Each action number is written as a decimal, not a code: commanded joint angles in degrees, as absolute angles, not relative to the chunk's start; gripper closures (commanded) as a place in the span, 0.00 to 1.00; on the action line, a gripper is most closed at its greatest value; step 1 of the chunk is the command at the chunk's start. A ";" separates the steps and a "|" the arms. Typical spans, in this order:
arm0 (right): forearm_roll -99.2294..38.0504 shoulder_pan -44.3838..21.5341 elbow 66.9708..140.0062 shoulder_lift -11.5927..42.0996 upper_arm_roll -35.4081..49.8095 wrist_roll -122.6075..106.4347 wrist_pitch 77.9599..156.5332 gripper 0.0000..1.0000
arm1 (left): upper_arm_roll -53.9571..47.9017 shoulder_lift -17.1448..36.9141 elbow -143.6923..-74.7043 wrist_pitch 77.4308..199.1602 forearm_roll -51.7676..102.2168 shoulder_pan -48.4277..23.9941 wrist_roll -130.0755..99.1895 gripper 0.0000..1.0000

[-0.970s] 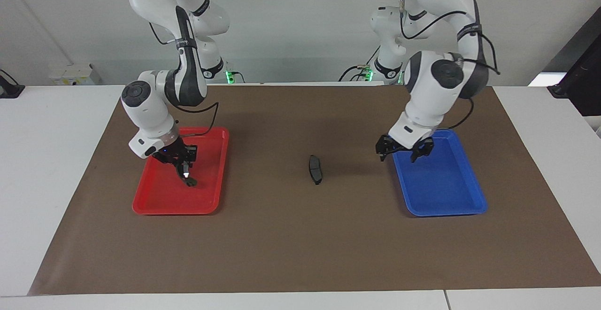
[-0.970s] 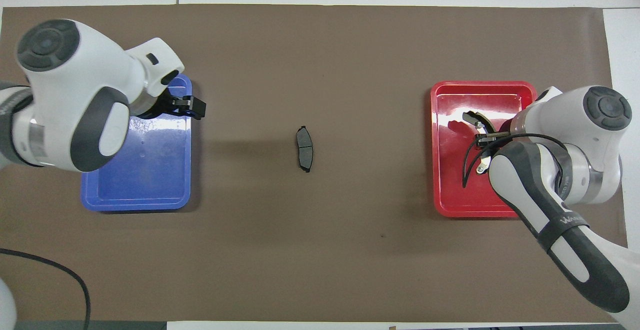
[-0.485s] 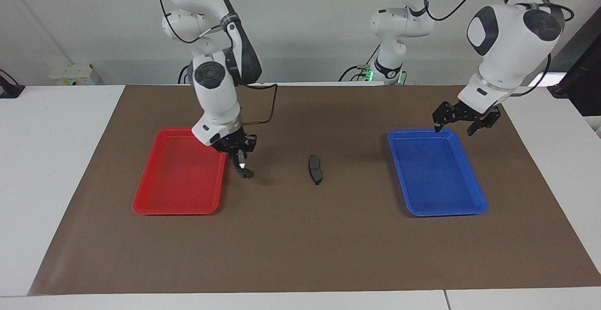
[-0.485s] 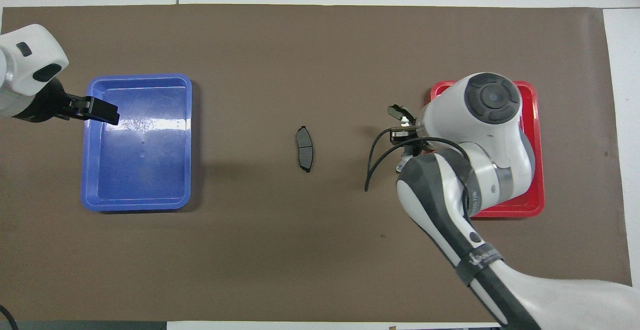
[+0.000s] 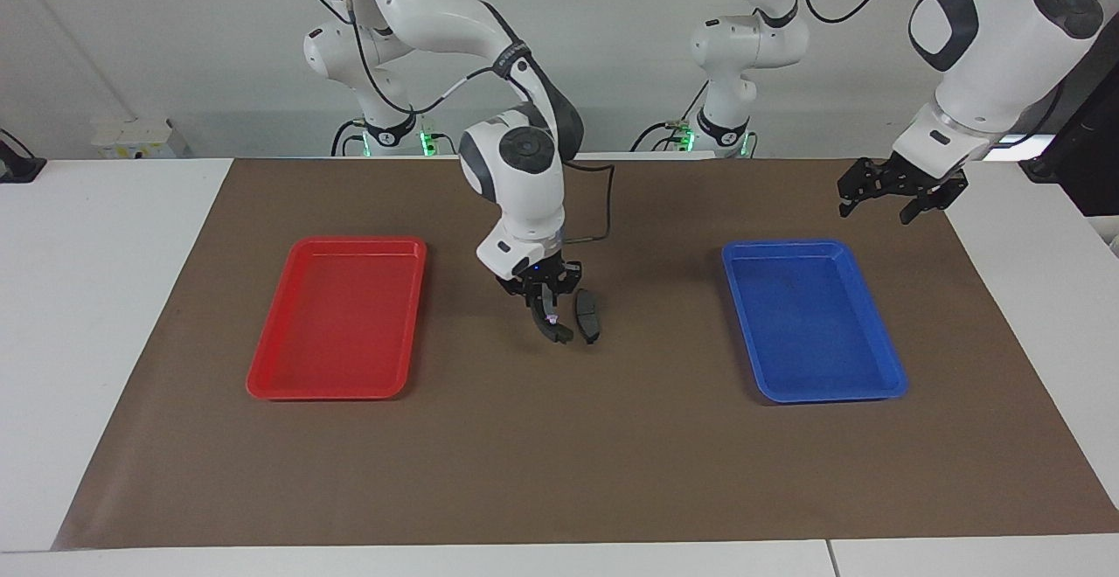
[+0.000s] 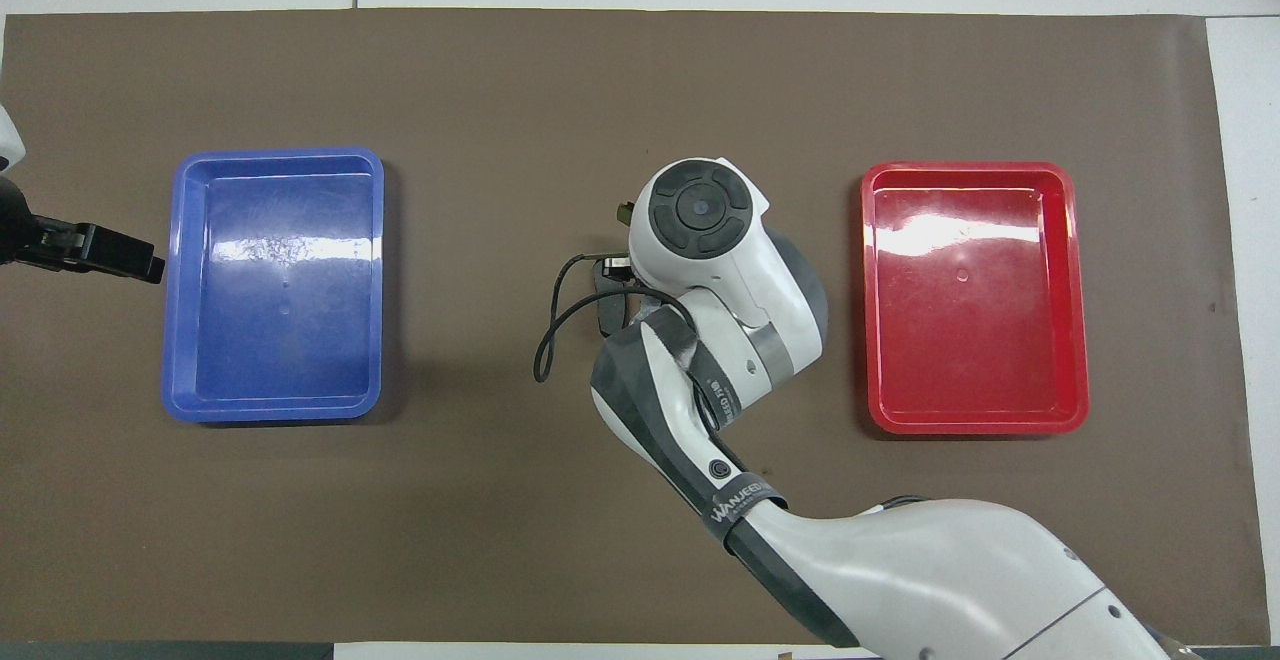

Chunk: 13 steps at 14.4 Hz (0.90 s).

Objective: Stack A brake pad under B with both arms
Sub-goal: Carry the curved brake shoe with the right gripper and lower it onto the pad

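Note:
The A brake pad (image 5: 588, 315) lies flat on the brown mat midway between the two trays. In the overhead view the right arm covers only part of it, and most of the pad (image 6: 606, 311) shows. My right gripper (image 5: 545, 301) is shut on B (image 5: 555, 329), the curved black piece. B hangs down from the fingers right beside the pad, toward the right arm's end. I cannot tell whether its lower tip touches the mat. My left gripper (image 5: 899, 196) is open and empty. It waits in the air beside the blue tray; it also shows in the overhead view (image 6: 120, 255).
An empty red tray (image 5: 337, 332) lies toward the right arm's end of the mat. An empty blue tray (image 5: 813, 332) lies toward the left arm's end. White table borders the mat (image 5: 559, 455).
My right gripper lifted B out of the red tray and carried it across the mat to beside the pad. My left gripper rose and drew away from over the blue tray.

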State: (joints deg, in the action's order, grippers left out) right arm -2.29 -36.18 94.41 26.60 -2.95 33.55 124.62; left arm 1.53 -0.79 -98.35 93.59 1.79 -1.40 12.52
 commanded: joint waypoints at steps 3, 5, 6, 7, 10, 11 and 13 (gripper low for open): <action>-2.46 -38.57 92.11 30.32 -3.34 33.58 127.78 1.00 | 0.88 -1.67 -97.74 91.49 1.41 -0.79 13.36 0.01; -2.29 -38.85 92.37 30.94 -3.34 32.88 128.14 1.00 | 0.88 -1.67 -97.73 91.67 1.14 -1.05 13.36 0.01; -2.29 -38.93 92.46 31.02 -3.34 32.44 128.32 1.00 | 0.79 -1.76 -97.65 91.67 1.14 -1.14 13.36 0.01; -2.29 -38.85 92.37 31.29 -3.34 31.91 128.41 1.00 | 0.70 -1.84 -97.65 91.84 1.14 -1.14 13.36 0.01; -2.37 -38.94 92.64 31.38 -3.34 31.99 129.64 1.00 | 0.62 -2.11 -97.82 92.28 1.23 -0.97 12.92 0.01; -2.37 -39.02 92.81 31.38 -3.34 31.99 129.73 1.00 | 0.62 -2.11 -97.91 92.20 1.23 -0.97 12.83 0.01; -2.37 -39.02 94.47 31.29 -3.34 31.91 130.95 1.00 | 0.62 -2.20 -97.91 92.11 1.23 -0.71 12.83 0.01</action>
